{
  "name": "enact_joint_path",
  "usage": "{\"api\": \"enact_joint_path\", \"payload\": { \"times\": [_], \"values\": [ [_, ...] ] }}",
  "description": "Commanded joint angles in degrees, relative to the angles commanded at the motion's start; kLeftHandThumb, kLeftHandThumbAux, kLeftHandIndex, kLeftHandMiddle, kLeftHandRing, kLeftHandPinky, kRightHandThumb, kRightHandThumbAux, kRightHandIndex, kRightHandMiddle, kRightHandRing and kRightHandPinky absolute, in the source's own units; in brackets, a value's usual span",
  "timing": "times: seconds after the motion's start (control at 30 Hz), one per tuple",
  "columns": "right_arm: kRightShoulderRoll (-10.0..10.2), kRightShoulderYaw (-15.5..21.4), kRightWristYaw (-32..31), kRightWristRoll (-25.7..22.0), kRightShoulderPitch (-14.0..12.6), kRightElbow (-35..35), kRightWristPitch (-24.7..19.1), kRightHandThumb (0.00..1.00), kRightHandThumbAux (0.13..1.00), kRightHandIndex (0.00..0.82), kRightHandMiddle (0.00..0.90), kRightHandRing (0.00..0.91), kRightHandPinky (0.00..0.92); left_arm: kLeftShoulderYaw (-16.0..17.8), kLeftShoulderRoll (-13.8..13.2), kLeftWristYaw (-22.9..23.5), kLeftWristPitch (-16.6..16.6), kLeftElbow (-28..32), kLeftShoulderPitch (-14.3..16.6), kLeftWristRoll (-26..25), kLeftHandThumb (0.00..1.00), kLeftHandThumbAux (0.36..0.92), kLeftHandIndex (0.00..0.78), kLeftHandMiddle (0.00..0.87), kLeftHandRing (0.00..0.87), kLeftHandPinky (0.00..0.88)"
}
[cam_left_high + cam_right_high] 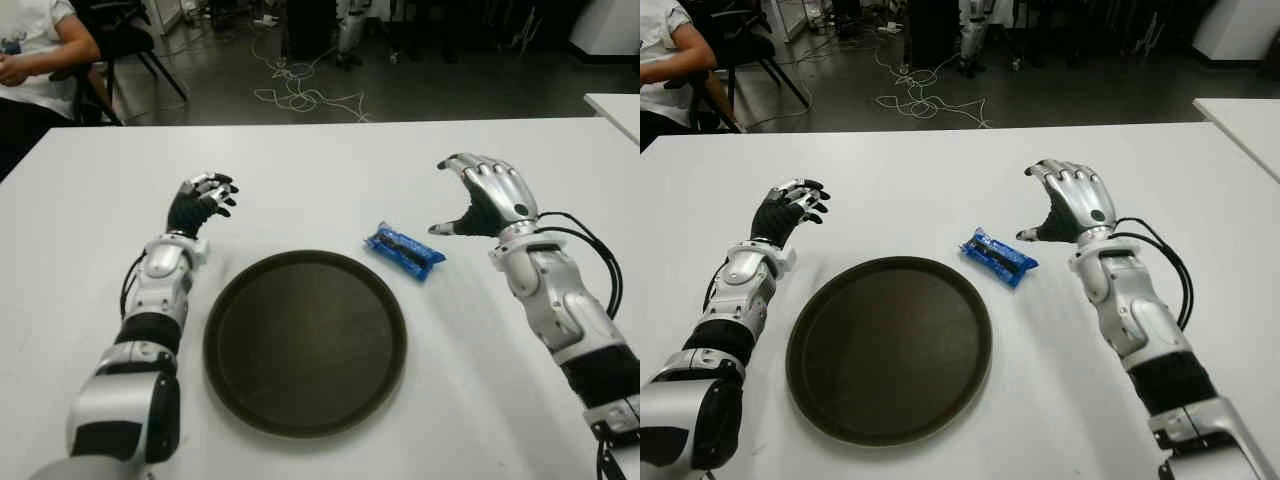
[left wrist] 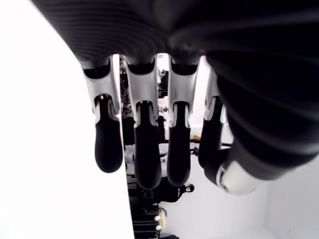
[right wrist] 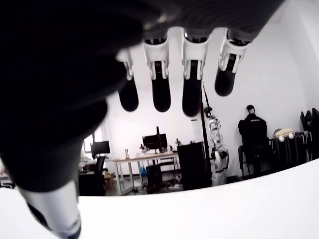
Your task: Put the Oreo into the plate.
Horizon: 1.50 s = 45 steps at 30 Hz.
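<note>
A blue Oreo pack (image 1: 404, 250) lies flat on the white table (image 1: 300, 180), just off the upper right rim of the round dark plate (image 1: 305, 340). My right hand (image 1: 485, 195) hovers a short way right of the pack, its fingers (image 3: 162, 87) spread with nothing in them and the thumb pointing toward the pack. Left of the plate, my left hand (image 1: 203, 200) shows with fingers (image 2: 142, 144) relaxed and nothing held. Nothing lies in the plate.
A person sits at the far left corner behind the table (image 1: 35, 50). Cables (image 1: 300, 90) lie on the floor beyond the far edge. A second white table's corner (image 1: 615, 105) shows at the right.
</note>
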<state>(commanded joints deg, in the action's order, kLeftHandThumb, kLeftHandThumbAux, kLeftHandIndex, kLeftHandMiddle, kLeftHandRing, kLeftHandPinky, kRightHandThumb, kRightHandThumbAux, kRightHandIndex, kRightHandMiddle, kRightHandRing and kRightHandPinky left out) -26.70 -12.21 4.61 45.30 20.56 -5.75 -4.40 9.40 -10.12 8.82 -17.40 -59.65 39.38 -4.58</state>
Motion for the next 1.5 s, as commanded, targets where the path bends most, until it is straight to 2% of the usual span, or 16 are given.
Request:
{"api": "enact_joint_path", "payload": {
  "times": [0.27, 0.53, 0.87, 1.0, 1.23, 1.5],
  "values": [
    [-0.19, 0.79, -3.05, 0.62, -0.39, 2.8, -3.22, 0.0, 0.763, 0.196, 0.218, 0.206, 0.141, 0.41, 0.22, 0.37, 0.03, 0.15, 0.04, -0.65, 0.834, 0.672, 0.419, 0.468, 0.514, 0.566],
    [-0.77, 0.57, -2.68, 0.38, -0.07, 2.18, -2.01, 0.0, 0.792, 0.214, 0.235, 0.216, 0.166, 0.6, 0.4, 0.34, 0.05, 0.48, -0.04, -0.83, 0.834, 0.672, 0.419, 0.467, 0.508, 0.569],
    [2.05, -3.26, -3.05, 0.86, 1.48, -0.99, -1.33, 0.0, 0.801, 0.254, 0.282, 0.265, 0.214, 0.37, 0.47, -0.54, 0.54, 0.86, -0.14, -0.46, 0.834, 0.672, 0.419, 0.469, 0.512, 0.565],
    [2.45, -4.29, -2.95, 1.04, 1.97, -2.24, -0.87, 0.0, 0.781, 0.238, 0.266, 0.251, 0.186, 0.43, 0.49, -0.44, 0.61, 0.86, -0.13, -0.57, 0.834, 0.672, 0.419, 0.469, 0.507, 0.556],
    [4.58, -8.26, -5.92, 2.62, 3.02, -3.29, -1.98, 0.0, 0.748, 0.205, 0.22, 0.209, 0.15, 0.56, 0.46, 0.05, 0.44, 0.84, -0.16, -0.81, 0.834, 0.672, 0.419, 0.469, 0.511, 0.564],
    [5.81, -10.61, -5.22, 3.42, 5.02, -8.28, -2.01, 0.0, 0.753, 0.178, 0.199, 0.197, 0.17, 0.21, 0.35, -0.03, 0.12, 0.99, -0.33, -0.33, 0.835, 0.671, 0.419, 0.47, 0.515, 0.568]
  ]
}}
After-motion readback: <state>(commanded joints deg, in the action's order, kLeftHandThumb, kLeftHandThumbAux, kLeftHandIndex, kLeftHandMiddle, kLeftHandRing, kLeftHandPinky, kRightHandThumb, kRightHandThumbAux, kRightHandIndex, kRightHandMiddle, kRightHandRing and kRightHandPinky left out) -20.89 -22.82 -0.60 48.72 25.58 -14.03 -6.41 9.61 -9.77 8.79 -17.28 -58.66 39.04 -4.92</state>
